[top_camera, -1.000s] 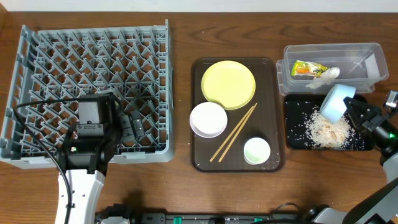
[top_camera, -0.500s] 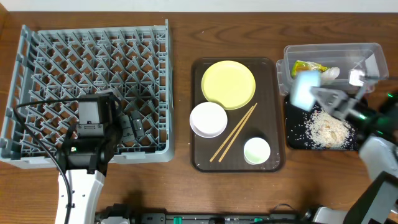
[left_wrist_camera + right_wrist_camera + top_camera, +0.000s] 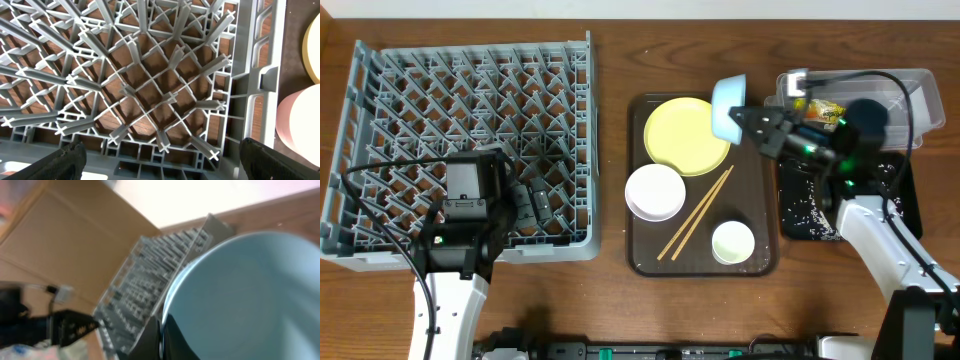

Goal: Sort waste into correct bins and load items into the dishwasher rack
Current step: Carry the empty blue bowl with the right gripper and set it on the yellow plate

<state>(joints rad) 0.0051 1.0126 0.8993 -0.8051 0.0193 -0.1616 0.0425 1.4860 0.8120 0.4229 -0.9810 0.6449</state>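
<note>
My right gripper (image 3: 748, 121) is clamped on the blue bowl (image 3: 727, 105), tipped sideways over the yellow plate (image 3: 680, 135), toward the counter (image 3: 612, 50) far edge. Rack (image 3: 450, 90) lies leftward, past the tray (image 3: 640, 240); my left gripper (image 3: 532, 200) hangs over it, jaws apart.

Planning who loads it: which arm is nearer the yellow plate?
Right. Right arm holds the light blue bowl over the right edge of the yellow plate; left arm hovers over the dishwasher rack, off to the plate's left.
</note>
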